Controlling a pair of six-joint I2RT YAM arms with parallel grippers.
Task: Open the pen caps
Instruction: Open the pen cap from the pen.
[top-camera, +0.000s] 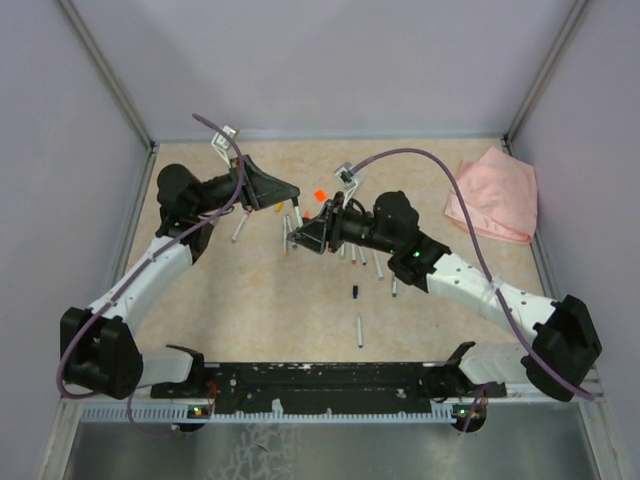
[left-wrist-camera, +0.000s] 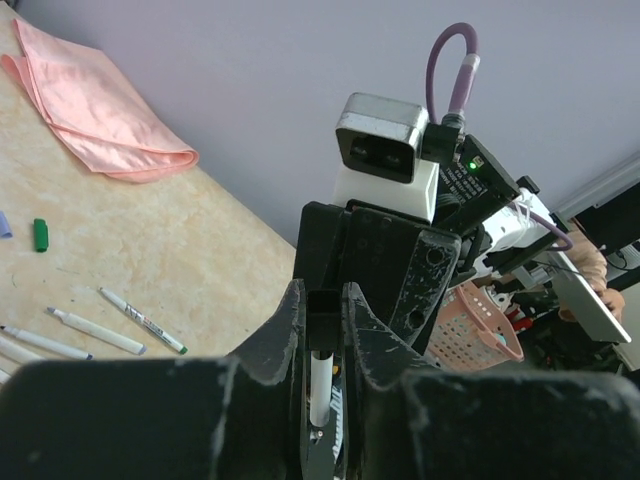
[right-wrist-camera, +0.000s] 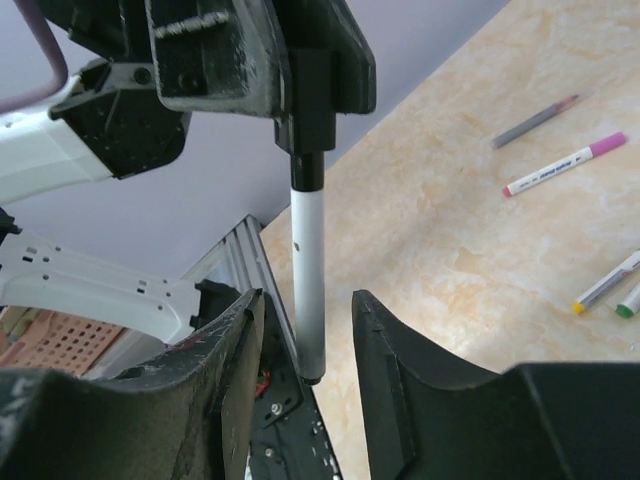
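Observation:
My left gripper (left-wrist-camera: 320, 325) is shut on the black pen cap (left-wrist-camera: 322, 318) of a white marker, whose barrel (left-wrist-camera: 320, 385) runs back between the fingers. In the right wrist view that black cap (right-wrist-camera: 310, 110) sits at the top in the left gripper's jaws. The white barrel (right-wrist-camera: 307, 270) reaches down between the fingers of my right gripper (right-wrist-camera: 307, 335), which is open, with a gap on each side of the barrel. In the top view the left gripper (top-camera: 295, 192) and right gripper (top-camera: 305, 232) meet nose to nose above the middle of the table.
Several markers lie under and beside the right arm, one alone nearer the front (top-camera: 359, 330). A loose dark cap (top-camera: 355, 292), an orange cap (top-camera: 320, 194) and a green cap (left-wrist-camera: 40, 234) lie on the table. A pink cloth (top-camera: 493, 195) is at the back right.

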